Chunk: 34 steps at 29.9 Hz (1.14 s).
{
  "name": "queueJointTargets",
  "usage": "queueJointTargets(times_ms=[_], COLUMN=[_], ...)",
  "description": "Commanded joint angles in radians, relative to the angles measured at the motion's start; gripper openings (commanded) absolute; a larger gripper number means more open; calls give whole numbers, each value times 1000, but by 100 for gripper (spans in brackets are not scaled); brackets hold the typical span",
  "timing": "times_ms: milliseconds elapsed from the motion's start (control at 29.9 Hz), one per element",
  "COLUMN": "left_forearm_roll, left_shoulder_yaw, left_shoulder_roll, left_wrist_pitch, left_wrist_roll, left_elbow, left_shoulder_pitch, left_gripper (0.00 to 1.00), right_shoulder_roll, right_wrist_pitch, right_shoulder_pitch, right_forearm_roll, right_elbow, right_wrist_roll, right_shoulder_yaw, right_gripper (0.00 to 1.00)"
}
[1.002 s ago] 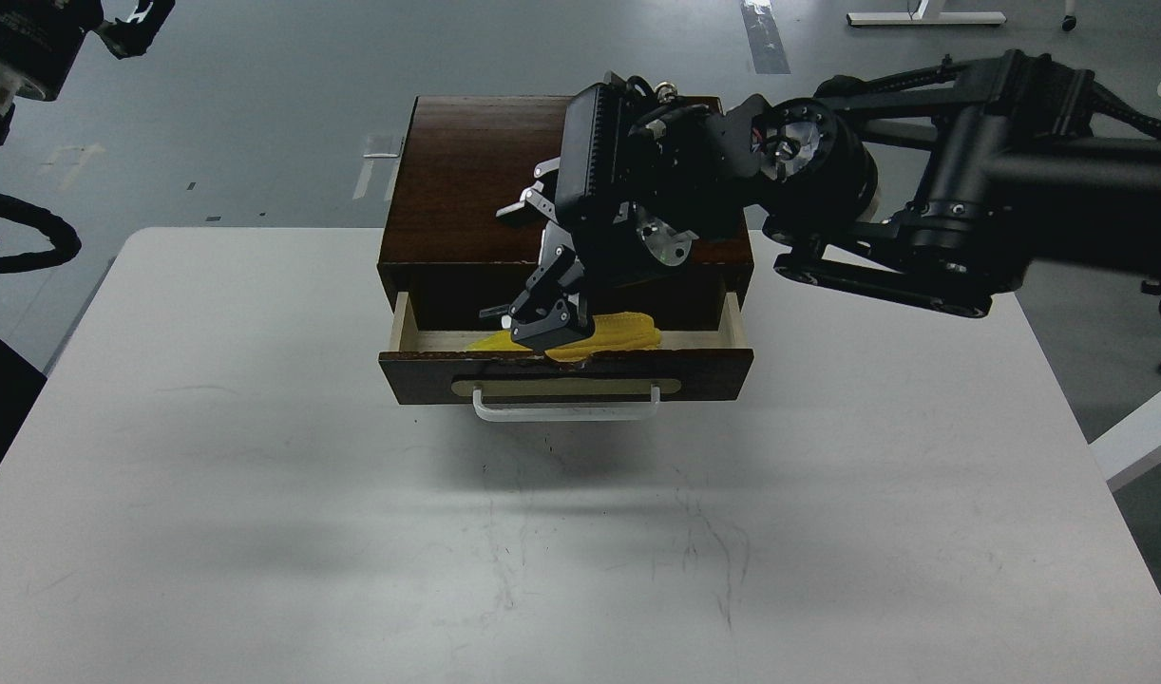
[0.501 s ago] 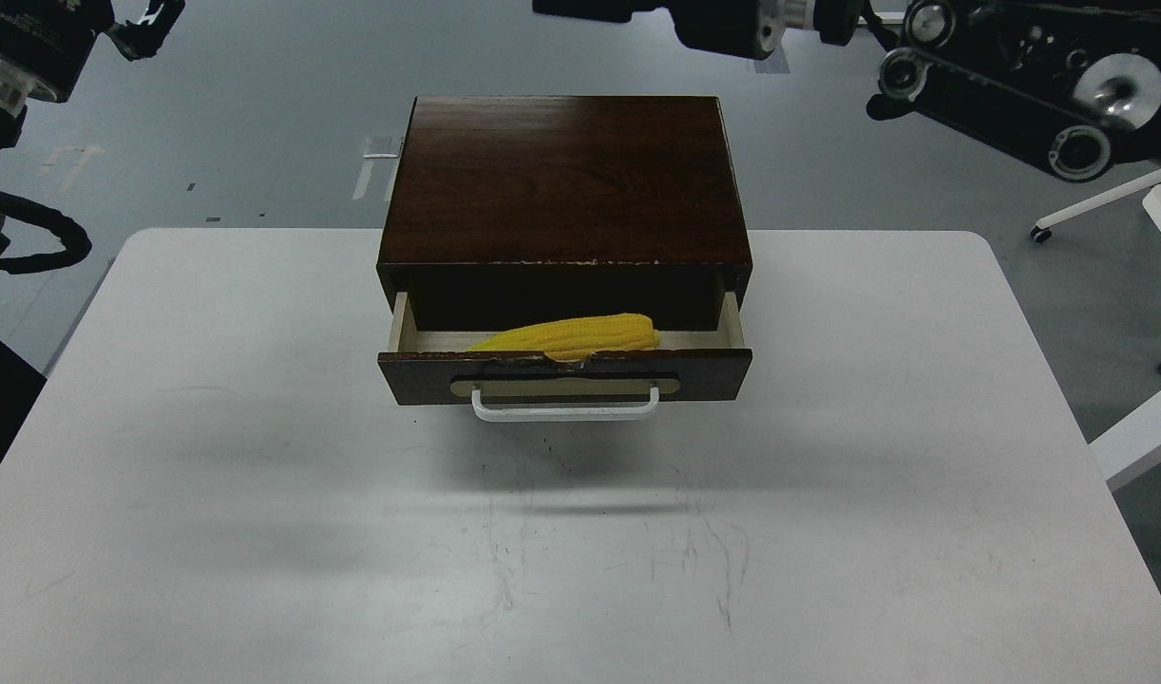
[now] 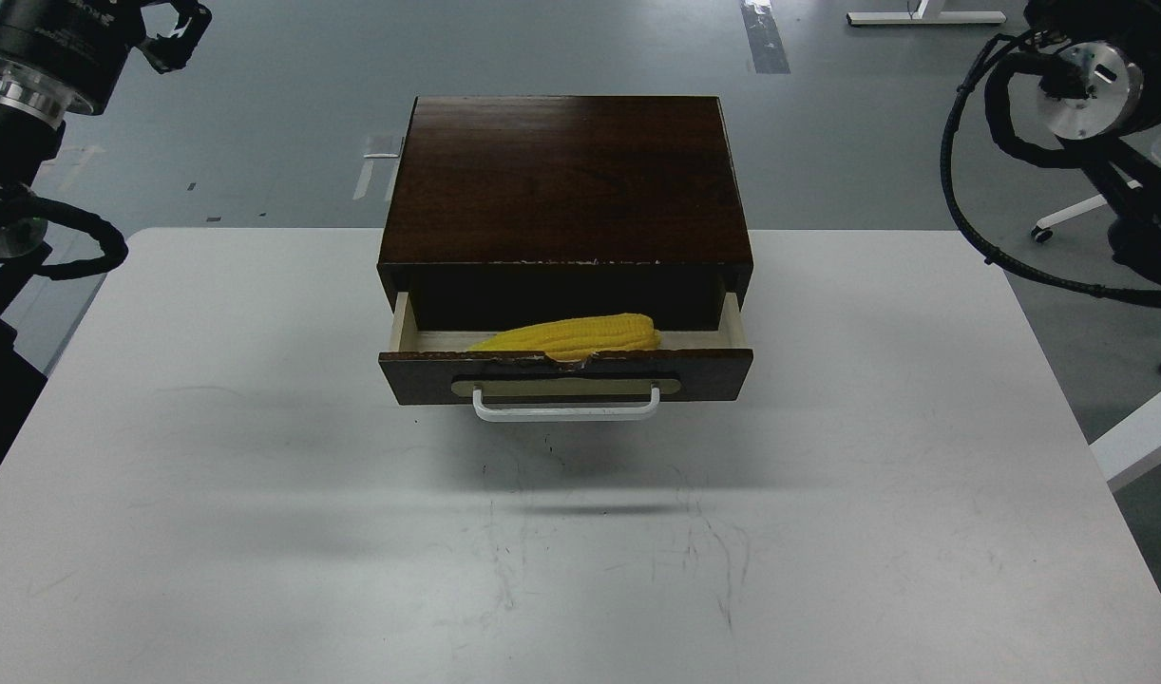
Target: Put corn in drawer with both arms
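Corn (image 3: 569,336) lies on its side inside the open drawer (image 3: 565,372), pointed tip toward the table's left edge, its yellow body showing just above the drawer front. The drawer is pulled partway out of the dark brown wooden box (image 3: 561,180), which sits at the middle of the far edge of the white table (image 3: 257,532). Its white bar handle (image 3: 565,408) faces me, under a brass plate. My left arm (image 3: 29,104) is up beyond the far-left corner; its gripper (image 3: 177,24) is small and dark (fingers not separable), so I cannot tell its width. My right arm (image 3: 1084,104) is beyond the far-right corner, its gripper out of frame.
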Motion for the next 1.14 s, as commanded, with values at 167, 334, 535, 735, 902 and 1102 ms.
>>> queueJointTargets(times_ms=[167, 334, 535, 735, 902, 1102], left_forearm_roll=[-8, -49, -49, -49, -49, -49], left_shoulder_yaw=[-4, -53, -58, -49, -49, -55], left_shoulder_roll=[-56, -57, -77, -85, -87, -94], left_wrist_pitch=[0, 0, 0, 0, 0, 0], left_wrist_roll=[6, 10, 33, 47, 70, 76], left_elbow=[141, 139, 137, 144, 139, 133], left_shoulder_pitch=[14, 34, 34, 51, 65, 80], left_gripper=[98, 98, 98, 98, 98, 98], right_shoulder_roll=[-21, -21, -19, -33, -35, -33], right_wrist_pitch=[256, 305, 324, 324, 325, 327], right_shoulder_pitch=[-224, -256, -259, -259, -259, -259], right_forearm_roll=[263, 318, 315, 315, 315, 315], right_elbow=[-116, -116, -116, -130, -129, -126], right_wrist_roll=[-23, -14, -12, -11, -11, -11], right_shoulder_yaw=[166, 177, 177, 177, 178, 177], right_gripper=[100, 100, 100, 100, 100, 100])
